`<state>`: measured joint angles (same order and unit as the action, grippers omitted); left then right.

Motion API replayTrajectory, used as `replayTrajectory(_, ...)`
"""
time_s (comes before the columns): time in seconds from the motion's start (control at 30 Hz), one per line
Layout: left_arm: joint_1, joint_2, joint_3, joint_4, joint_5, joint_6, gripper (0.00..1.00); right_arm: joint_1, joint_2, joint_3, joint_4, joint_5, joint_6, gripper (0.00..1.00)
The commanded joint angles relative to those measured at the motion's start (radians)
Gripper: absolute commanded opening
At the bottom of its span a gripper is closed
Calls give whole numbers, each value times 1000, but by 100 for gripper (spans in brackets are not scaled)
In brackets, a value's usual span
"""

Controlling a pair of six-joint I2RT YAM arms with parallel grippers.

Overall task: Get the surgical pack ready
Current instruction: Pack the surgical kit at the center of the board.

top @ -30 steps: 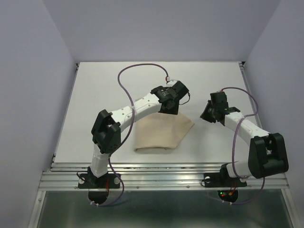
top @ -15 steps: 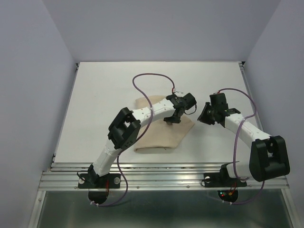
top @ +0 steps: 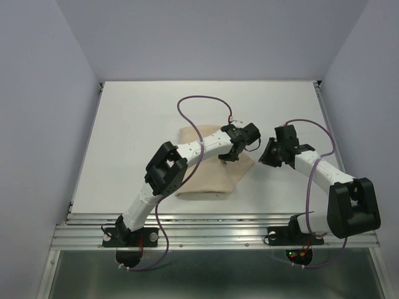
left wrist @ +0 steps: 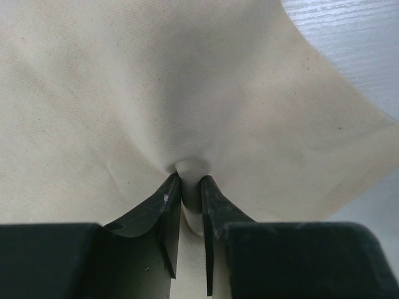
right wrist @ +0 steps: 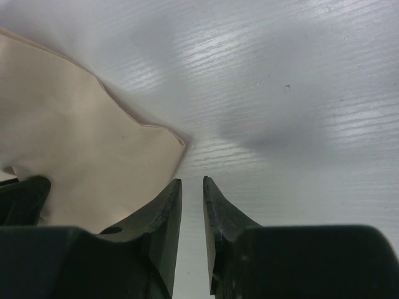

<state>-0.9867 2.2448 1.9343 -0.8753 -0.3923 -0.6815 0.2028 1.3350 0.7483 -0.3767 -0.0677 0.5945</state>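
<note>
The beige woven cloth (top: 206, 177) of the surgical pack lies folded on the white table, between the two arms. My left gripper (top: 225, 157) is down on the cloth's right part. In the left wrist view it (left wrist: 191, 180) is shut on a small raised fold of the cloth (left wrist: 124, 93), and creases run out from the pinch. My right gripper (top: 265, 156) hovers just right of the cloth's right corner. In the right wrist view it (right wrist: 192, 182) stands open by a narrow gap over bare table, with the cloth's corner (right wrist: 177, 138) just ahead to the left.
The white table (top: 137, 124) is walled in by pale panels at the back and on both sides. A metal rail (top: 206, 227) runs along the near edge by the arm bases. Purple cables loop above both arms.
The left arm reached right and down onto the cloth, and its jaws closed on a fold. The right gripper edged slightly left toward the cloth's corner.
</note>
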Motion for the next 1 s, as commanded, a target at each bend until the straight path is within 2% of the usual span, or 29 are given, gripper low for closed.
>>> replayTrajectory(0.0, 0, 67, -41, 67, 35, 25, 14, 3, -34, -13, 44, -50, 1, 26)
replayTrajectory(0.07, 0, 75, -46, 71, 49, 28, 18, 3, -39, -14, 47, -57, 8, 26)
replayTrajectory(0.1, 0, 75, -58, 79, 52, 28, 25, 3, -42, -15, 47, -58, 10, 26)
replayTrajectory(0.2, 0, 61, -81, 94, 53, 31, 32, 3, -48, -20, 48, -60, 14, 26)
replayTrajectory(0.47, 2, 68, -113, 113, 63, 37, 35, 3, -51, -24, 59, -70, 24, 26)
replayTrajectory(0.57, 2, 55, -116, 110, 55, 30, 4, 3, -51, -24, 59, -75, 22, 26)
replayTrajectory(0.6, 2, 47, -117, 110, 52, 30, 0, 3, -51, -27, 64, -83, 22, 26)
replayTrajectory(0.67, 2, 15, -117, 114, 40, 34, 0, 3, -46, -32, 79, -98, 31, 26)
replayTrajectory(0.97, 20, -172, -185, 203, 82, 63, 0, 184, 36, -12, 202, -89, 143, 25)
